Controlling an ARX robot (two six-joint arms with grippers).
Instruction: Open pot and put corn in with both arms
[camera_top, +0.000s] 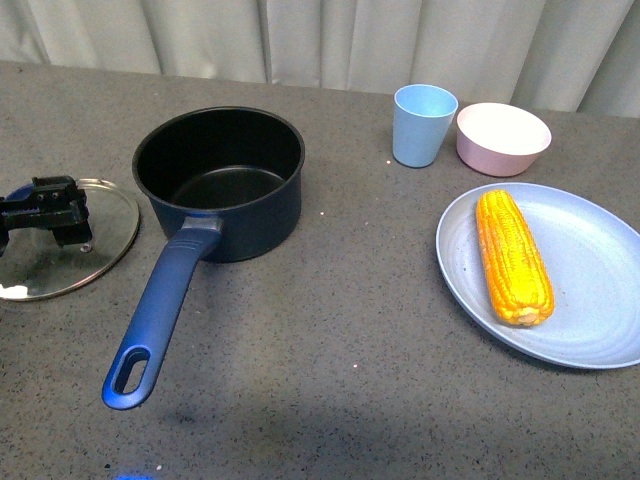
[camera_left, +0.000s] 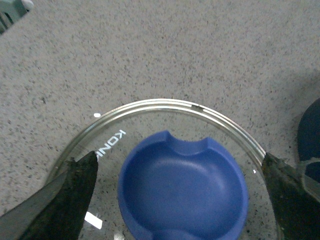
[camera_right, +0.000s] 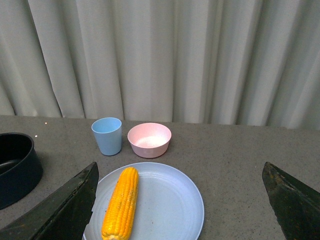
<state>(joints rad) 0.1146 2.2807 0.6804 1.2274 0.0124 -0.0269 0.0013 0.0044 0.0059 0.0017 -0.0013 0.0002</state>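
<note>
Between the left fingers, which stand wide apart, sits the blue knob of the glass lid. Neither finger touches the knob, so they grip nothing. The lid lies flat on the grey tabletop, probably set down on the side of the pot away from the corn so that the path from plate to pot is free. The pot stands uncovered just beside the lid, off to one side of those fingers. Its black inside is bare, and its long handle points back toward the robot.

Ahead of the right fingers, which are also spread wide and empty, the corn lies on a pale blue plate, nearer one finger than the other. Its length runs away from the fingers, so it seems they could close across its narrow width without turning. Beyond the plate stand a light blue cup and a pink bowl, close together and clear of the cob.

The opening step looks finished. The corn is not yet picked up, and the right fingers are well apart from it.
</note>
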